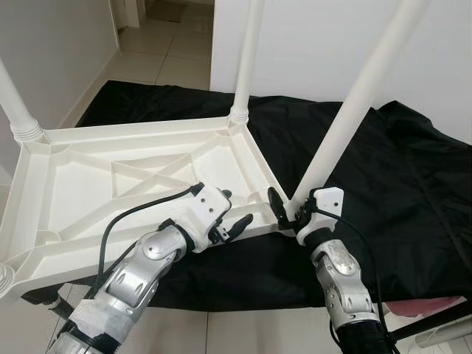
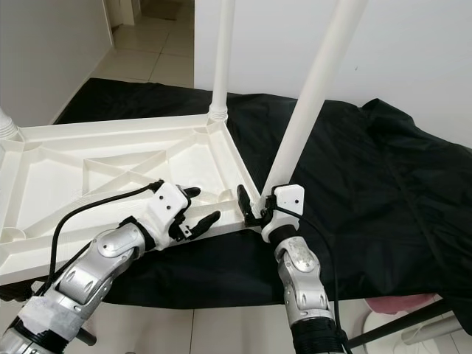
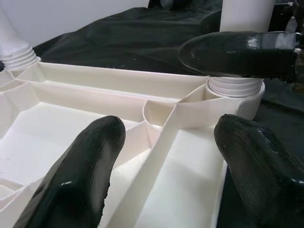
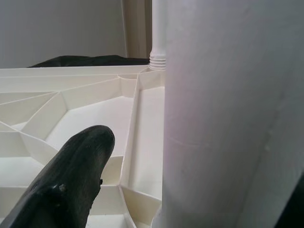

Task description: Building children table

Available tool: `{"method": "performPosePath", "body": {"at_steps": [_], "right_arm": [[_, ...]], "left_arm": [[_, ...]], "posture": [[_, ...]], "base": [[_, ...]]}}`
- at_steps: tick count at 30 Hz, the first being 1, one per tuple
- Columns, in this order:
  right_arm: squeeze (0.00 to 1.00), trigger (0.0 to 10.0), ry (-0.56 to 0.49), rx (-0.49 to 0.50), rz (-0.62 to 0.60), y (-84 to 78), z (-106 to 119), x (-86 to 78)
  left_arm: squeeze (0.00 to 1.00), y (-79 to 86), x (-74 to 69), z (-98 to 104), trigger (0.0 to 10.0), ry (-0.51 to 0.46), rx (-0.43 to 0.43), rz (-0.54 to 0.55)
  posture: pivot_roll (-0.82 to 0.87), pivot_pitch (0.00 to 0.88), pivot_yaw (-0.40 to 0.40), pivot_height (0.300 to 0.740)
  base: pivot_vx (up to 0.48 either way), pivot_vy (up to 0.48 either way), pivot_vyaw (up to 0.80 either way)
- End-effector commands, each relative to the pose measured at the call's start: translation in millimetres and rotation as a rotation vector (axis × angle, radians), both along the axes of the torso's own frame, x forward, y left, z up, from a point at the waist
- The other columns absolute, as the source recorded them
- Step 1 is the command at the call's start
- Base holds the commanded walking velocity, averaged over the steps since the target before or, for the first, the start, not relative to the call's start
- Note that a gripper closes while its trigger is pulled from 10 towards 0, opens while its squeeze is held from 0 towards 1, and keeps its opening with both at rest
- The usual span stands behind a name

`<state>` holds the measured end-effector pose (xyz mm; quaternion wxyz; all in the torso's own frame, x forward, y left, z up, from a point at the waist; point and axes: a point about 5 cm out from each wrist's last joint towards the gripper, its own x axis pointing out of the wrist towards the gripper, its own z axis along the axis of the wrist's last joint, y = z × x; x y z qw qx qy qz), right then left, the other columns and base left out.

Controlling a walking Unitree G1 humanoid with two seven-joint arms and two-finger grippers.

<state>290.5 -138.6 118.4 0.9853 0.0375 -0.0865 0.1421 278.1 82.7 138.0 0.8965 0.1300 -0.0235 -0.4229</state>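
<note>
Looking at upside-down white tabletop [image 1: 133, 181], lying ribs-up on black cloth [image 1: 391, 177] over tiled floor [image 1: 158, 51]. Three legs standing in corner sockets: far leg [image 1: 248, 55], left leg [image 1: 16, 103], and near-right leg [image 1: 361, 96], the one being worked.

Straddling base of near-right leg w/ open right gripper [image 1: 289, 210], just above the socket at the tabletop's near-right corner; one black finger [image 4: 71, 183] standing clear of the pole on the tabletop side, the other mostly hidden behind it. Leg's long axis running up and away to the right, leaning noticeably, not square to the tabletop — prob. not seated straight yet.

Hovering w/ left gripper [image 1: 230, 214] over the near rim, just left of that same corner, fingers [image 3: 80, 166] spread apart w/ nothing between them, straddling a rib and pointing at the socket collar [image 3: 236, 88]. Close to the rim, contact unclear.

Key relation: leg lying directly in the right claw, socket right below it; right arm nearer, left only bracing. Judging next move as twisting or pushing along the pole's axis, down into the corner, while steadying the tabletop so it isn't sliding on the cloth.
</note>
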Motion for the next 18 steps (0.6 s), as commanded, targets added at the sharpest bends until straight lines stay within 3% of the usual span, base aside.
{"method": "performPosePath", "body": {"at_steps": [1, 7, 12, 18], "right_arm": [[0.00, 10.0, -0.023, 0.001, 0.015, -3.7, 1.7, -3.1], [0.00, 10.0, -0.039, -0.029, 0.078, -7.0, 0.5, -4.9], [0.00, 10.0, -0.044, -0.074, 0.153, -14.7, -1.1, -1.7], [0.00, 10.0, -0.040, -0.097, 0.201, -19.1, -0.5, 2.6]], "left_arm": [[0.00, -2.0, -3.7, 2.3, 10.0, -0.013, -0.002, -0.068], [0.00, -0.3, -1.7, 5.5, 10.0, -0.018, -0.043, -0.064], [0.00, -2.2, -6.8, 2.5, 10.0, 0.043, -0.047, -0.159], [0.00, -4.3, -10.1, -0.1, 10.0, 0.049, -0.026, -0.192]], "posture": [[0.06, 0.000, -0.083, 0.740], [0.05, 0.000, -0.063, 0.740], [0.04, 0.000, -0.062, 0.740], [0.04, 0.000, -0.061, 0.740]], "base": [[0.000, 0.000, 0.00], [0.000, 0.000, 0.00], [0.000, 0.000, 0.00], [0.000, 0.000, 0.00]]}}
